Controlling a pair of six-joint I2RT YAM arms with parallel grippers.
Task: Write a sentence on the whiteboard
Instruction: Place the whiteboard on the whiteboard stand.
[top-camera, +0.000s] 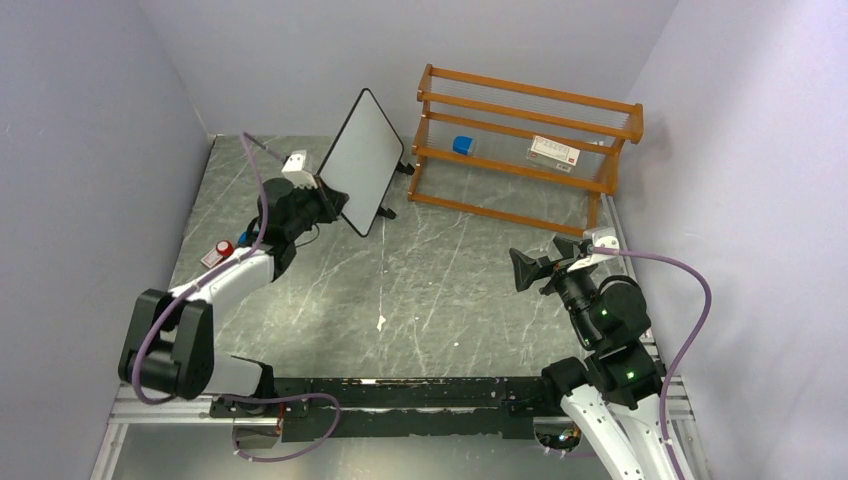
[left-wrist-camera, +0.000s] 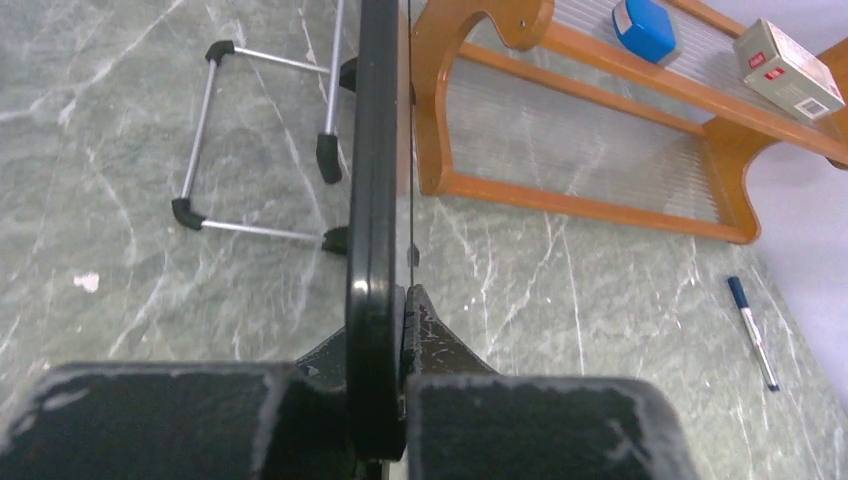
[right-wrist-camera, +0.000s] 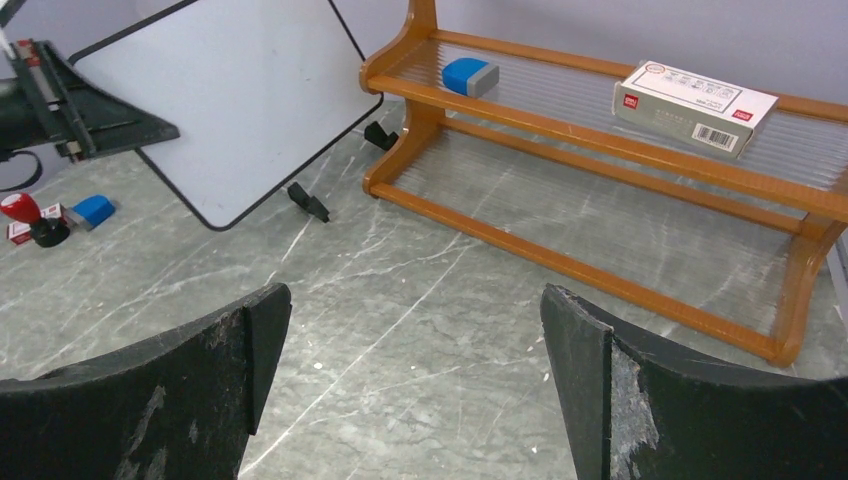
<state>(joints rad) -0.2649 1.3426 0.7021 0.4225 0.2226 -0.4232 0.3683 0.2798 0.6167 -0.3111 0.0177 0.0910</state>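
Observation:
The whiteboard (top-camera: 362, 160) stands tilted at the back of the table, left of the rack. Its white face (right-wrist-camera: 220, 90) is blank in the top and right wrist views, so no sentence shows. My left gripper (top-camera: 330, 205) is shut on the board's lower left black frame edge. In the left wrist view the board is edge-on (left-wrist-camera: 375, 150) between my fingers (left-wrist-camera: 405, 320). My right gripper (top-camera: 540, 258) is open and empty above the table at the right, well apart from the board, jaws wide (right-wrist-camera: 415, 340).
An orange wooden rack (top-camera: 525, 150) stands at the back right with a blue eraser (top-camera: 462, 145) and a white box (top-camera: 555, 150) on it. A blue-capped marker (left-wrist-camera: 752, 333) lies on the table. A red-topped stamp (top-camera: 224, 248) sits at the left. A wire stand (left-wrist-camera: 260, 150) lies behind the board.

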